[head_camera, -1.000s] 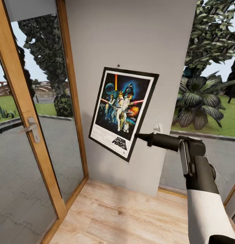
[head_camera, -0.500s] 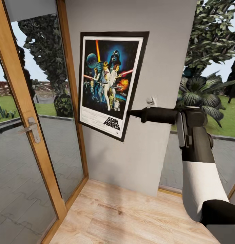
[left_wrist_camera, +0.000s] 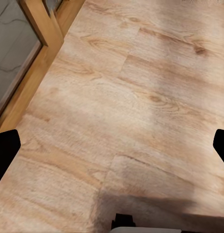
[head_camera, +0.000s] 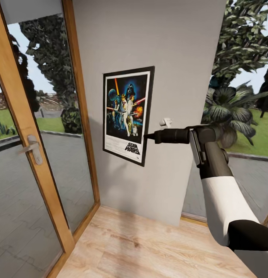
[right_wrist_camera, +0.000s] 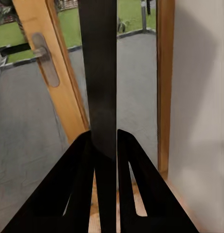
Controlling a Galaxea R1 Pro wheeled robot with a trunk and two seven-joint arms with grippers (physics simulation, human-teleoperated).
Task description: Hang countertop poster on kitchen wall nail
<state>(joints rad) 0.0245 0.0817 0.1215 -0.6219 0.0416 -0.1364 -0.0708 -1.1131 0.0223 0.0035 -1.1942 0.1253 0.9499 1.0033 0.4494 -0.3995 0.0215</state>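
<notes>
Only legible text: "STAR WARS" title in black slanted block lettering on the poster (head_camera: 128, 114), on its white bottom band beneath the dark blue art; smaller print below the title too tiny to read.

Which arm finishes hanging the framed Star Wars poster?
Right. The right gripper is shut on the black-framed Star Wars poster, holding it upright against the light-grey wall. The left gripper points at the pale wooden floor, open.
</notes>
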